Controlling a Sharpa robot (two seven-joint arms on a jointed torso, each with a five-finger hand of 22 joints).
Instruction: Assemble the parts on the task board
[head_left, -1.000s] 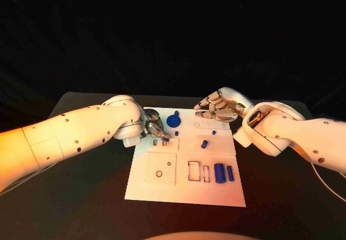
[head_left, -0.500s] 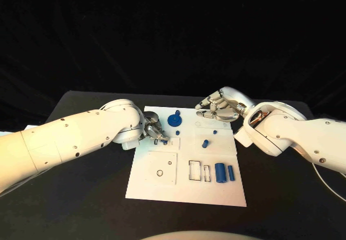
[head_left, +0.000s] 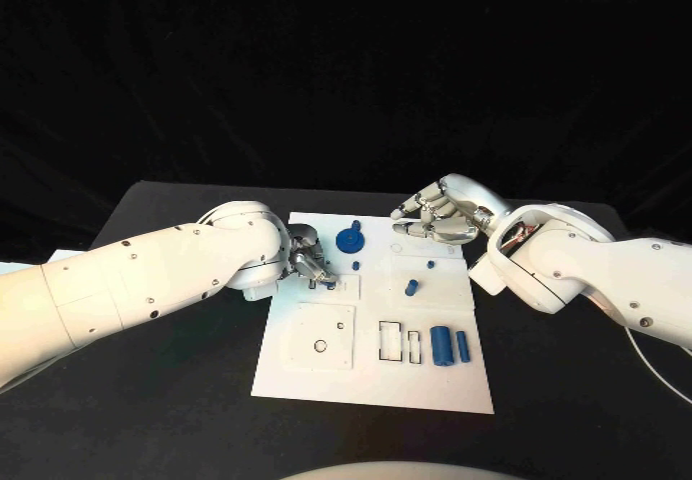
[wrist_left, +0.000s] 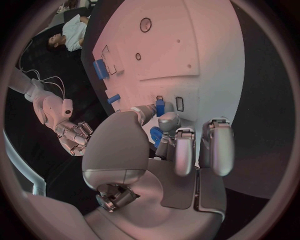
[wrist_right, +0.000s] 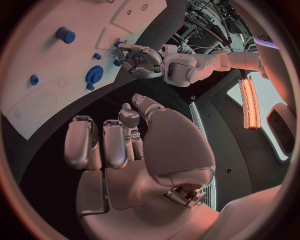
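The white task board (head_left: 378, 340) lies mid-frame on the black surface (head_left: 159, 400). At its upper left, the left robot hand (head_left: 307, 258) pinches a small blue part (head_left: 330, 284) at a slot. Just right stands a blue round part (head_left: 348, 240); lower right, a blue cylinder (head_left: 440, 345). Right robot hand (head_left: 437, 220) hovers at the upper edge, fingers curled, empty.

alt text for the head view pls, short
The left hand holds a small blue part at a slot on the white task board, near a blue gear. The right hand hovers over the board's far edge, holding nothing.
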